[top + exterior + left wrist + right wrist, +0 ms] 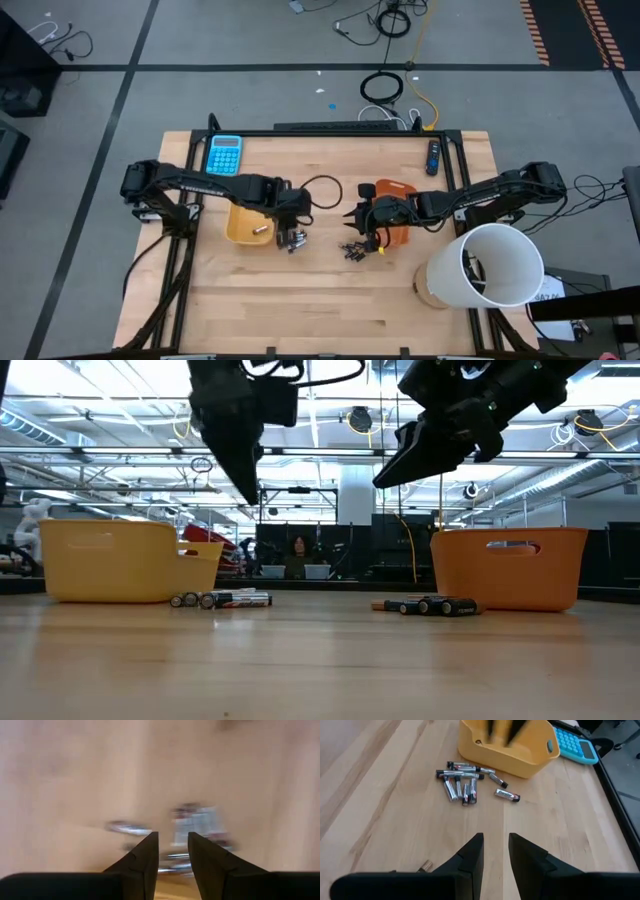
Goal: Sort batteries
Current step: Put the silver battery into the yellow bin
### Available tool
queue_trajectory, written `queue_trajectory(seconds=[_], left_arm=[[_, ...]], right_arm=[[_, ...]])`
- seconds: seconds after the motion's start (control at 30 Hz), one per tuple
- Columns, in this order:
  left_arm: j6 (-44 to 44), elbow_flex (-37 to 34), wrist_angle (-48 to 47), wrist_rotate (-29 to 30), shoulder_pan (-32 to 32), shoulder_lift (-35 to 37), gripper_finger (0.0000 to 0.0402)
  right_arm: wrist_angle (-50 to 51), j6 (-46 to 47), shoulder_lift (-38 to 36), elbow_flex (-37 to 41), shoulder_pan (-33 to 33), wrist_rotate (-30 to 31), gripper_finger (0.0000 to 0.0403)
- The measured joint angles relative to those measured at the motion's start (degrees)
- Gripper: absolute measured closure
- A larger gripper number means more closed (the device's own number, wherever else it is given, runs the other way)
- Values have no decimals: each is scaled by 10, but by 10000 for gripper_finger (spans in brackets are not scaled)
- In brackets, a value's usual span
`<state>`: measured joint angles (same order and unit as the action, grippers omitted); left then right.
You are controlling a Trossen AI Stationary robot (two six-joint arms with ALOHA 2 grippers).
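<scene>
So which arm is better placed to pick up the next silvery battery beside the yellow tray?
The left. Its gripper hangs open directly above the silvery batteries by the yellow tray. The right gripper, also open, is over the dark batteries near the orange tray.

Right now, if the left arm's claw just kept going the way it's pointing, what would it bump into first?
Most likely the silvery batteries lying on the table beside the yellow tray. The left gripper points down at that cluster with its fingers slightly apart, though depth is hard to judge.
</scene>
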<state>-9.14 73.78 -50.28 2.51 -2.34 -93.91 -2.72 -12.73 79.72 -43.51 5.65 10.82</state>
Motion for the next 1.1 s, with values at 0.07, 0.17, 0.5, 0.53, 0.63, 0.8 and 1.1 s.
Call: queue_trajectory(seconds=[0.07,0.17,0.5,0.53,0.63,0.8,1.1], left_arm=[[-24,0,-15,-6,-18,-2,286],[-46,0,-50,-8,-43,-22,286],[-56,-1,-127,-10,-86,-80,286],[-56,-1,-140,-9,-87,-81,286],[-70,-1,-182,-9,-90,-85,286],[-82,-1,-216,-6,-93,-83,286],[-146,-1,-94,29,-71,-73,286]], right_arm=[[-4,0,0,0,0,0,319],[-5,2,0,0,0,0,319],[-24,6,0,0,0,-3,319],[-24,6,0,0,0,-3,319],[-22,7,0,0,0,-3,319],[-22,7,0,0,0,-3,319],[-32,4,0,0,0,-5,319]])
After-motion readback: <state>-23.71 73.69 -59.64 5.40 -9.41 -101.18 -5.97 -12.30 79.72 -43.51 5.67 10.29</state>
